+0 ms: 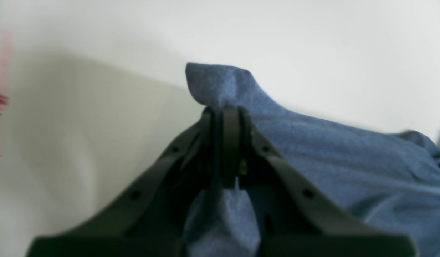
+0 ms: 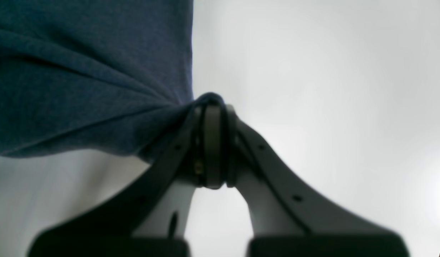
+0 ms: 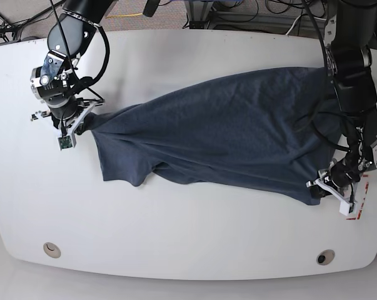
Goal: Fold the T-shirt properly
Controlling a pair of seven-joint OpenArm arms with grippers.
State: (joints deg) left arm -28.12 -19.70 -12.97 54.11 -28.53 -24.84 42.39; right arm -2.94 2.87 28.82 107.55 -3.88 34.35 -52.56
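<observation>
Both tools, left tool (image 1: 225, 110) and right tool (image 2: 213, 107), clamp T-shirt (image 3: 238, 131) corners; spreading step underway, next probably pull taut over bench (image 3: 175, 244)

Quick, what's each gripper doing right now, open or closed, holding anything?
Left gripper: closed, pinching the blue T-shirt.
Right gripper: closed, pinching the T-shirt's edge.

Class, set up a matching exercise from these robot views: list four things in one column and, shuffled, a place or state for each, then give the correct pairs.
1. left gripper
2. right gripper
3. blue T-shirt
4. red-and-white label

A. spread between both grippers
B. on the white table by the base view's right edge
C. shut on cloth, base view's left
D. shut on cloth, base view's right

Pairs: 1-D, 2-C, 3-A, 4-B
</observation>
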